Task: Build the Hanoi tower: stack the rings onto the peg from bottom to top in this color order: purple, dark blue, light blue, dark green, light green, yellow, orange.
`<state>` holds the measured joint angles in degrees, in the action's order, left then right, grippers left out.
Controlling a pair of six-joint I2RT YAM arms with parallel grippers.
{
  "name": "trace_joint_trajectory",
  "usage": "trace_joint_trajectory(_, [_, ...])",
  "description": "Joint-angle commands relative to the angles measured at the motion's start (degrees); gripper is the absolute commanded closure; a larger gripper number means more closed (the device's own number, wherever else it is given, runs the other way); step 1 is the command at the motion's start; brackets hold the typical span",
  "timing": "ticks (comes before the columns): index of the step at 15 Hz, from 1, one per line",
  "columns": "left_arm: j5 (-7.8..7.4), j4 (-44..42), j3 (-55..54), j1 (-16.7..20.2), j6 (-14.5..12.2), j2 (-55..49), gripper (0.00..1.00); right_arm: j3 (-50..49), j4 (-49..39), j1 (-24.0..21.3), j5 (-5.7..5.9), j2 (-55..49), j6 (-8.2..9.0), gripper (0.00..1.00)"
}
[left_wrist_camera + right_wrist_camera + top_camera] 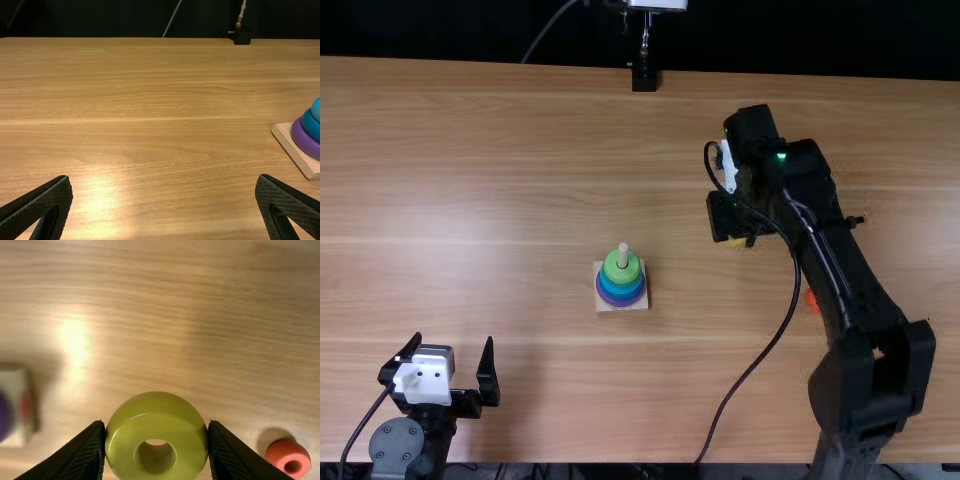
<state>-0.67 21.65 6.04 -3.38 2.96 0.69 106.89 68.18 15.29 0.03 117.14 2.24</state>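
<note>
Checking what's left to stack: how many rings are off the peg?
2: the yellow ring in the right pincer, the orange ring on the table. Others may be hidden.

Larger ring (156, 420) — yellow | smaller ring (279, 455) — orange-red | stacked rings (620, 288): purple, blues, green | table (470, 200): light brown, streaked

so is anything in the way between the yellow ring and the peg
Nothing visible stands between the yellow ring, held in the right tool, and the peg. The orange ring lies off that path, on the side away from the peg.
</note>
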Motion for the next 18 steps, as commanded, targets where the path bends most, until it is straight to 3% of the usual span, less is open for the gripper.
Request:
trace_joint_trajectory(1, [-0.7,4.5,-6.0,0.0,-0.9,-0.7,0.0,2.9,0.6,2.0,0.07,-3.7,-0.24,1.0])
trace_joint_trajectory(6, [-0.81,4.5,-6.0,0.0,-0.9,-0.7,0.0,6.3,3.0,6.5,-0.45,-6.8,-0.13,1.0])
trace_joint_trajectory(18, [-0.81,4.6,-6.0,0.0,-0.9,-0.7,0.0,14.9,9.4,16.3,-0.45,-7.4,0.5,1.0])
